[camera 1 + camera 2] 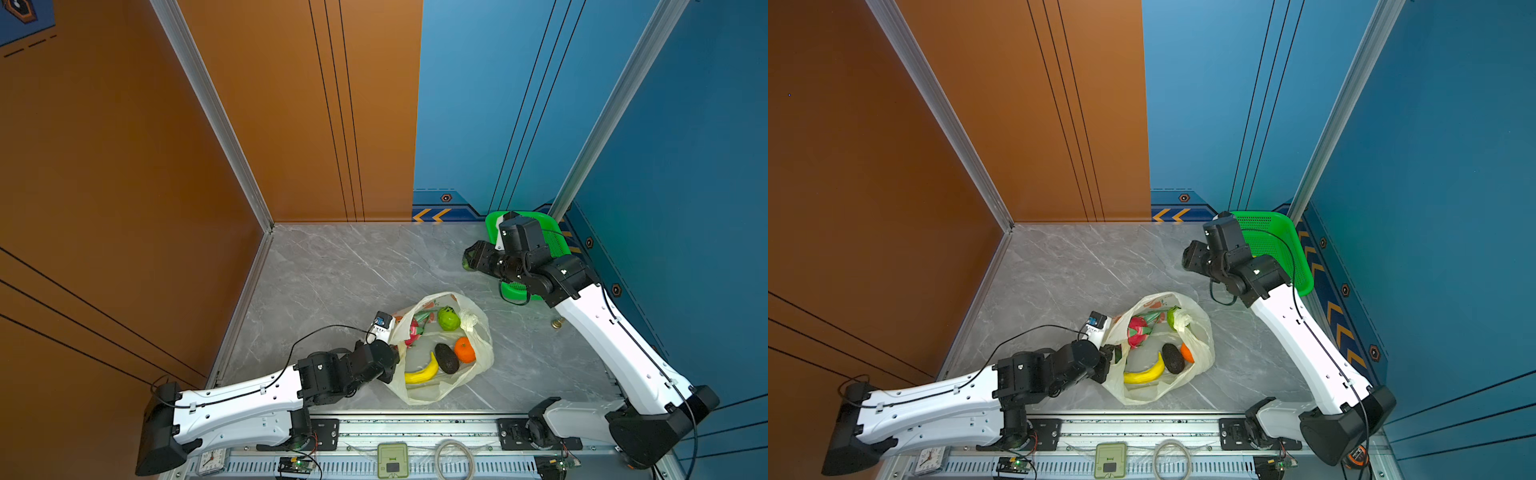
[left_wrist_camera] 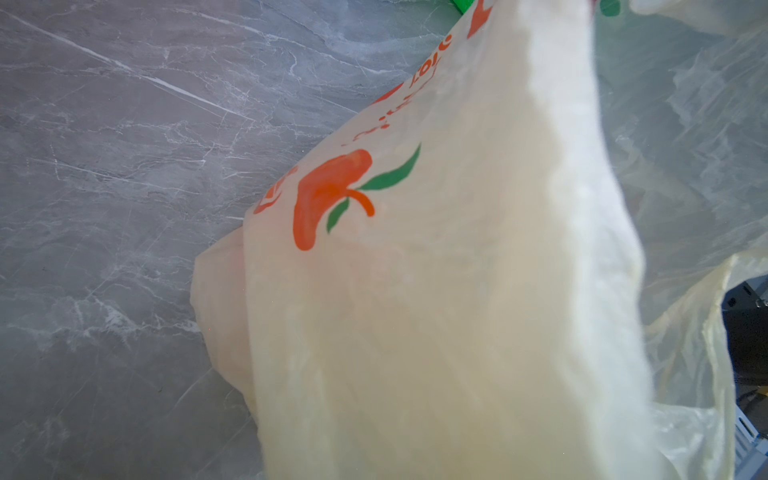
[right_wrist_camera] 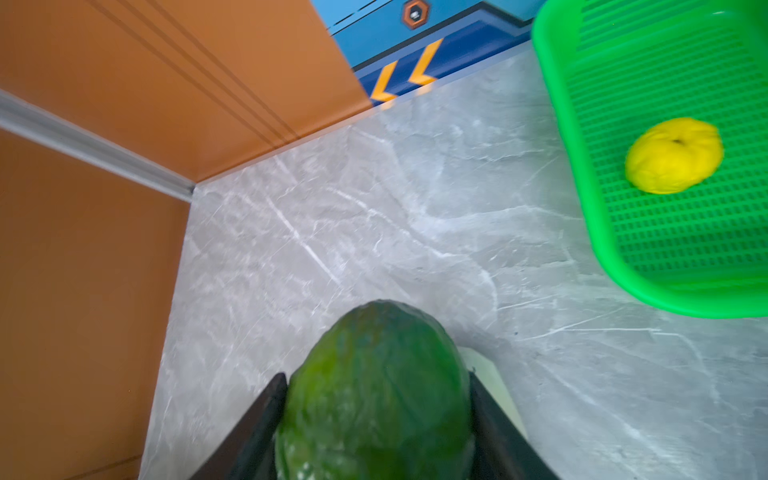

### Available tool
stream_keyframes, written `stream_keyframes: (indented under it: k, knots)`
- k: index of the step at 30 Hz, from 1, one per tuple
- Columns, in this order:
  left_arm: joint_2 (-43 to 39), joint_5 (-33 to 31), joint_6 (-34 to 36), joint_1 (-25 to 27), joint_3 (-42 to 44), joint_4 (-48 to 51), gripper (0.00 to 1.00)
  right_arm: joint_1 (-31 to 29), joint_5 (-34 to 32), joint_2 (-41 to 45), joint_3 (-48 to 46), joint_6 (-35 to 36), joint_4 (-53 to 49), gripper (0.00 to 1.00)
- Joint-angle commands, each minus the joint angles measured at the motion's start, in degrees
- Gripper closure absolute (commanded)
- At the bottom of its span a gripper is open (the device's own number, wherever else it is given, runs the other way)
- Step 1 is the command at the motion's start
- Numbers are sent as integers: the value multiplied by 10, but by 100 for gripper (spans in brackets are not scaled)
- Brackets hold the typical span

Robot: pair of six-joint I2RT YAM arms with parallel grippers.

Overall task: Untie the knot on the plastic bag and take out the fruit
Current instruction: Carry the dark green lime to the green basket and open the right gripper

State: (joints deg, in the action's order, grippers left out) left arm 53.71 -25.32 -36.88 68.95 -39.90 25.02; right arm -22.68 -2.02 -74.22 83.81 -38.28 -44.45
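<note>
My left pincer (image 1: 395, 365) is pressed together at the left rim of the plastic bag (image 1: 440, 392). The bag lies mouth-up on the counter (image 1: 332, 270), its long axis running away from the front rail. Film fills the left wrist view, hiding my fingertips. My right pincer (image 3: 376, 390) pinches the green avocado (image 3: 374, 365), lengthwise along the fingers, near the basket (image 3: 706, 301). Only the right wrist view shows the yellow citrus (image 3: 673, 156) inside.
</note>
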Motion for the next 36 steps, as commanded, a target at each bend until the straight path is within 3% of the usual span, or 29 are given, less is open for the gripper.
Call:
stream_keyframes:
  k: [1,3,9,14,22,26,32,36]
  knots:
    - [2,-7,14,-3,-20,0,100,85,49,7,-46,29,46,52]
    - [2,-7,16,-3,-20,0,100,148,69,-10,-66,36,72,52]
    - [4,-8,14,-3,-24,-1,100,258,86,-107,-70,57,121,53]
    - [8,-7,13,-3,-23,-1,100,293,71,-208,-14,82,120,53]
    - [3,-12,6,-3,-18,-1,100,296,54,-316,32,90,100,51]
    - [6,-15,9,-5,-20,-1,100,291,38,-333,32,94,89,42]
    - [4,-18,8,-4,-21,-1,100,284,20,-320,29,101,74,16]
    - [1,-19,9,-4,-21,-1,100,280,23,-301,26,103,65,10]
